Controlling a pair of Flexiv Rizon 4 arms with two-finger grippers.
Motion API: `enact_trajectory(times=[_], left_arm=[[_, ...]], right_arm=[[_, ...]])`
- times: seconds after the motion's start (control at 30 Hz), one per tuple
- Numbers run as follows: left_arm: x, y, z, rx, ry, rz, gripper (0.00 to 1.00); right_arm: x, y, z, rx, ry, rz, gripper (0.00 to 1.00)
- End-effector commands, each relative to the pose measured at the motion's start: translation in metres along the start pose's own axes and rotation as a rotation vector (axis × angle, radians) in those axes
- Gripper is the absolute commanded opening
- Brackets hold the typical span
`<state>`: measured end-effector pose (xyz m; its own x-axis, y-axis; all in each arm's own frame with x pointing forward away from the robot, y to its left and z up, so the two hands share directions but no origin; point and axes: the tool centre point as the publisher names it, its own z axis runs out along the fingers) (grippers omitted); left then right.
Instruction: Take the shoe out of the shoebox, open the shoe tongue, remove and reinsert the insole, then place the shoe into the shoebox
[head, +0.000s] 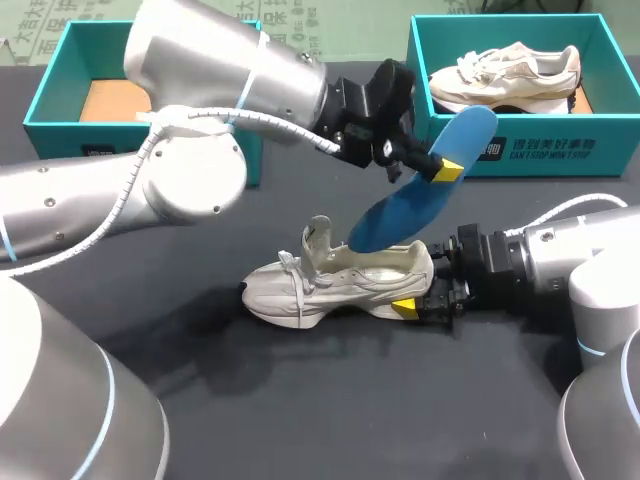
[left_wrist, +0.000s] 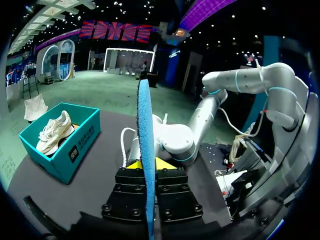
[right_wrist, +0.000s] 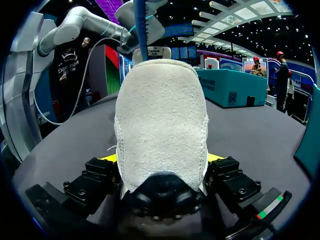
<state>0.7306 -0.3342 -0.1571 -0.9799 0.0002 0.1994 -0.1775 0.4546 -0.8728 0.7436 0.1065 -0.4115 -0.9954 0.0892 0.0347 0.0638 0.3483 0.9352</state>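
In the head view, one shoe (head: 340, 285) is seen standing on its sole near the middle of the table (head: 300, 420). Its heel is clamped from two sides by the right gripper (head: 418, 298). One blue insole (head: 420, 185) is held tilted above it, pinched near its upper end by the left gripper (head: 440, 168). Its lower end is at the shoe's opening; whether it is inside cannot be told. Two boxes are counted: the left box (head: 45, 110) at the far left corner, with no shoe seen in it, and the right box (head: 600, 150) at the far right corner, where a second shoe (head: 505, 72) lies.

In the left wrist view, the insole (left_wrist: 146, 140) is seen edge-on, gripped between the fingers of the left gripper (left_wrist: 148, 165).

In the right wrist view, the heel of the shoe (right_wrist: 161, 120) is pressed on both sides by the right gripper (right_wrist: 162, 159).

The insole is judged light, thin and bendable, so it is best taken near its heel end. The shoe is judged soft above and firmer at the heel, where a hold is safest
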Motion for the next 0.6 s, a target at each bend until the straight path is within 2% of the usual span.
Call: enact_trajectory(times=[0.03,0.27,0.47,0.6], left_arm=[[-0.001,0.005,-0.009,0.021,0.124,0.004,0.0],[-0.001,0.005,-0.009,0.021,0.124,0.004,0.0],[0.023,-0.004,-0.052,0.171,0.146,0.01,0.0],[0.036,-0.008,-0.084,0.219,0.167,-0.02,0.0]], right_arm=[[0.001,-0.001,0.001,0.003,-0.001,0.0,0.0],[0.001,-0.001,0.001,0.003,-0.001,0.0,0.0],[0.001,-0.001,0.001,0.003,-0.001,0.0,0.0],[0.001,-0.001,0.001,0.003,-0.001,0.0,0.0]])
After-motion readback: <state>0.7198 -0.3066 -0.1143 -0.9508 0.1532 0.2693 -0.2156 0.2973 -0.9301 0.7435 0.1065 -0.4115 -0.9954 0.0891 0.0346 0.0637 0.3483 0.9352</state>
